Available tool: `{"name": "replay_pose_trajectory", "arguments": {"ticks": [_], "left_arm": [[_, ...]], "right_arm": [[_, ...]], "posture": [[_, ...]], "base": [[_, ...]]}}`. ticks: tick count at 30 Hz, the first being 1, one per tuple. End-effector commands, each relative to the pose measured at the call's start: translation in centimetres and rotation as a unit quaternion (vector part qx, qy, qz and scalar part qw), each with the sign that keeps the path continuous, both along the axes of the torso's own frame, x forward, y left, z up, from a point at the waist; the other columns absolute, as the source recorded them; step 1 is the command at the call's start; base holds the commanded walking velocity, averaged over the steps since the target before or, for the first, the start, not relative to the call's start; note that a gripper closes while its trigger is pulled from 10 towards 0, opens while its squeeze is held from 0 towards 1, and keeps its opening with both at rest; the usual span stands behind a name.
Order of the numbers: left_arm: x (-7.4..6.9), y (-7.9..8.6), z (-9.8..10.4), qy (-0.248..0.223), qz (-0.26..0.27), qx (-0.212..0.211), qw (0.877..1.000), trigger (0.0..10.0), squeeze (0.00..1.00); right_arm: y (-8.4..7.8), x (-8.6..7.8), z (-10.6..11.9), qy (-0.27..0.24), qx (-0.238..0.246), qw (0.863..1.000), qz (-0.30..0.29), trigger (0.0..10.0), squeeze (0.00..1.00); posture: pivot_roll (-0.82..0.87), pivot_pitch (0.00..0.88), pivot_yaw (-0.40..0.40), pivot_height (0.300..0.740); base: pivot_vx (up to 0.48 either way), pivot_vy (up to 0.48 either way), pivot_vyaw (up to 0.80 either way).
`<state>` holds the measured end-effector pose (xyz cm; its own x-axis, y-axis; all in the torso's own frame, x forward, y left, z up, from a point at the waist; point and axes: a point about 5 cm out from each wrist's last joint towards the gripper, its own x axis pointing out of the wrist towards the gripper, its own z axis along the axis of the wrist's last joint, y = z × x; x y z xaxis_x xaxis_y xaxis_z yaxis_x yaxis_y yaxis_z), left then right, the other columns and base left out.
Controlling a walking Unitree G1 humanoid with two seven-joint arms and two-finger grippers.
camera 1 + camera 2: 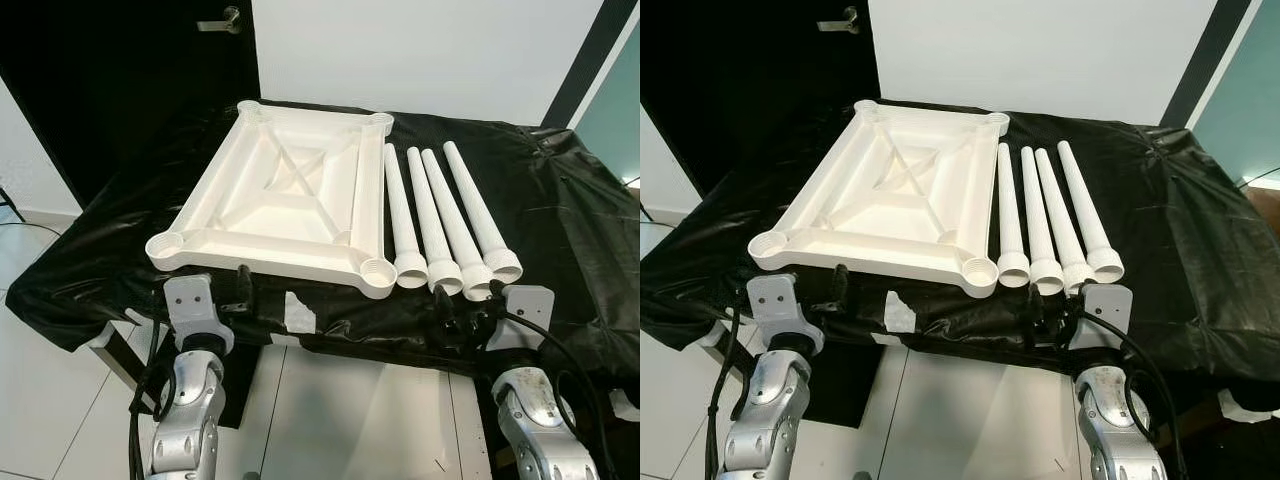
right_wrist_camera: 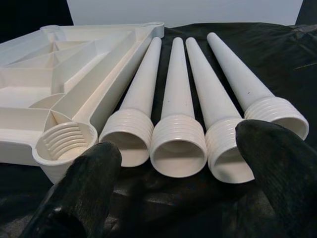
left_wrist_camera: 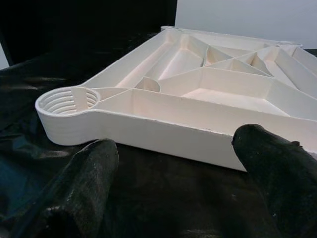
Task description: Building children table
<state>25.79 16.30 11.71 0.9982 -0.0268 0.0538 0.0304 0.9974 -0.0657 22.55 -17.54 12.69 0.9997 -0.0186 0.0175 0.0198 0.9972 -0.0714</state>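
— Right pincer [image 2: 173, 188]: what's it doing?
— Spread wide, holding nothing, just short of the four white legs [image 2: 178, 144], which lie side by side, threaded ends toward it. The left pincer [image 3: 178, 183] is equally open and empty before the upturned tabletop [image 1: 290, 195] on the black-draped bench [image 1: 560, 220].
— Which step?
— Probably the start: no leg fitted. Next calls for closing on one leg and turning it into a corner socket [image 2: 67, 141].
— Anything unclear?
— The far sockets' threads are too small to read.

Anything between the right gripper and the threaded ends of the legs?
Nothing but bare black cover: in the right wrist view, the open right gripper faces the four white legs directly.
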Motion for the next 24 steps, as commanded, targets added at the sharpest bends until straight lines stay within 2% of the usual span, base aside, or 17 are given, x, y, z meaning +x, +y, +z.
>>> {"name": "replay_pose_trajectory", "arguments": {"ticks": [1, 7, 10, 19, 21, 22, 24], "left_arm": [[-0.3, 0.0, 0.2, -0.007, -0.002, 0.01, 1.0, 10.0, 0.0], [-0.5, 0.0, 1.0, -0.03, -0.012, 0.016, 0.999, 10.0, 0.0], [-1.1, -0.3, 1.9, -0.07, -0.036, 0.035, 0.996, 10.0, 0.0], [-1.0, -0.4, 2.0, -0.081, -0.063, 0.052, 0.993, 10.0, 0.0], [-0.6, -1.0, 1.4, -0.082, -0.109, 0.073, 0.988, 10.0, 0.0], [-0.6, -1.0, 1.4, -0.082, -0.109, 0.073, 0.988, 10.0, 0.0], [-0.1, -1.1, 0.4, -0.066, -0.124, 0.077, 0.987, 10.0, 0.0]], "right_arm": [[0.0, 0.0, -0.4, 0.016, -0.005, 1.0, 0.003, 10.0, 0.0], [0.0, -0.2, -0.5, 0.025, -0.006, 1.0, 0.004, 10.0, 0.0], [-0.2, -0.4, -0.7, 0.027, -0.01, 1.0, -0.002, 10.0, 0.0], [0.0, -0.2, -0.7, 0.021, -0.013, 1.0, -0.007, 10.0, 0.0], [-0.2, 0.8, -0.3, 0.006, -0.025, 1.0, -0.015, 10.0, 0.0], [-0.2, 0.8, -0.3, 0.006, -0.025, 1.0, -0.015, 10.0, 0.0], [-0.6, 3.0, 0.3, -0.006, -0.023, 0.999, -0.036, 10.0, 0.0]], "posture": [[0.0, 0.007, -0.053, 0.74], [0.0, 0.008, -0.052, 0.74], [0.01, 0.011, -0.05, 0.74], [0.0, 0.016, -0.042, 0.74], [0.0, 0.027, -0.031, 0.74], [0.0, 0.027, -0.031, 0.74], [-0.02, 0.028, -0.014, 0.74]], "base": [[0.0, 0.0, 0.0], [0.0, 0.0, 0.0], [0.0, 0.0, 0.0], [0.0, 0.0, 0.0], [0.0, 0.0, 0.0], [0.0, 0.0, 0.0], [0.0, 0.0, 0.0]]}}
